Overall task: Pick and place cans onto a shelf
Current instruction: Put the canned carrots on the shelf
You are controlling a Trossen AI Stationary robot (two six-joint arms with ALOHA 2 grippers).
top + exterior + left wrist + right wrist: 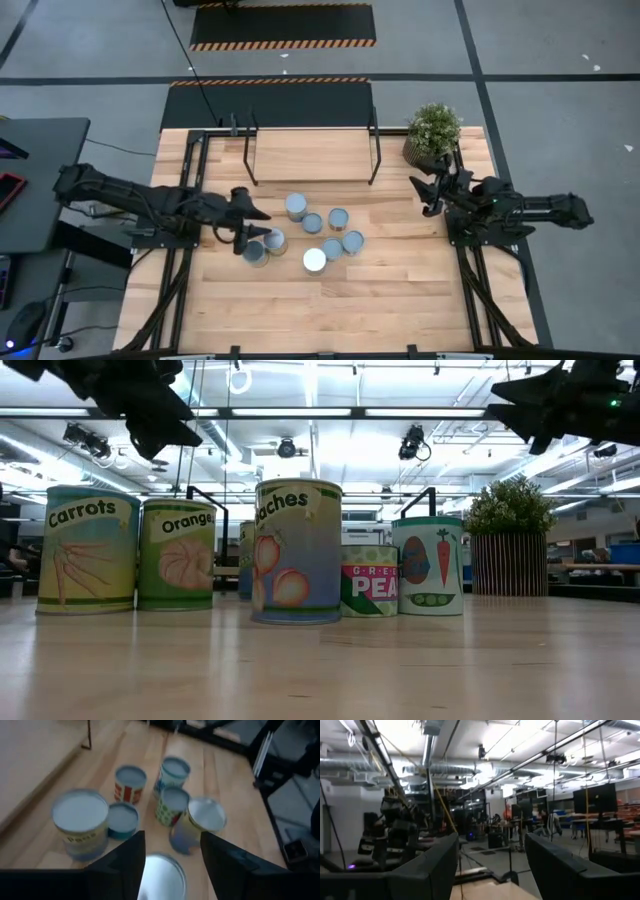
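Several cans (312, 222) with silvery round tops stand upright in a cluster at the middle of the table; the low view shows their labels, among them a carrots can (88, 550) and a peaches can (297, 550). The shelf (312, 155), a light-wood board on a black frame, stands at the far side. My left gripper (258, 224) is open at the cluster's left end, above the cans (150, 410). In its wrist view (172, 836) a can top (160, 877) shows below, between the fingers. My right gripper (430, 195) is open and empty in the air by the plant (491, 837).
A potted green plant (433, 132) stands at the table's far right corner, just beyond my right gripper. The shelf's black posts (377, 150) rise at its ends. Bare wood (330, 310) lies between the cans and the near edge.
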